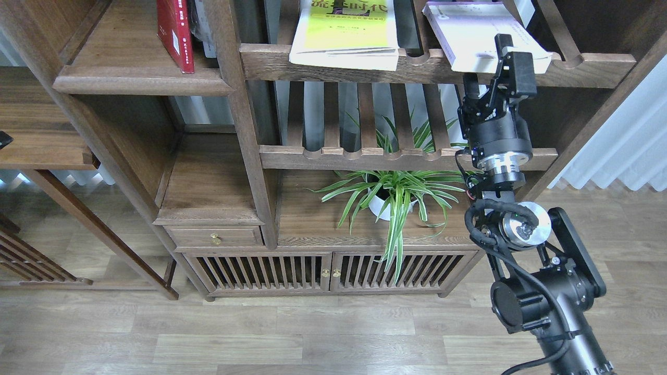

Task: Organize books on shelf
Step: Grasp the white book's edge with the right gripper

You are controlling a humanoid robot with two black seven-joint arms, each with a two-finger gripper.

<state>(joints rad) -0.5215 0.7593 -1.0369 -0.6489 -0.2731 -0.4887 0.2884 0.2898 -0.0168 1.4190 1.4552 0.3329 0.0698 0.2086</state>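
The red book stands upright on the shelf, a solid brown board at the upper left. On the top slatted rack lies the yellow-green book, with the pale lavender book to its right. My right gripper is open at the lavender book's front edge. One finger is over the book's near corner and the other is below the book's front edge. A small dark piece at the left edge is probably my left gripper; its fingers do not show.
A potted spider plant stands on the cabinet top under a lower slatted rack. An upright post separates the shelf bay from the racks. A small drawer and slatted doors sit below, and a side table juts in at the left.
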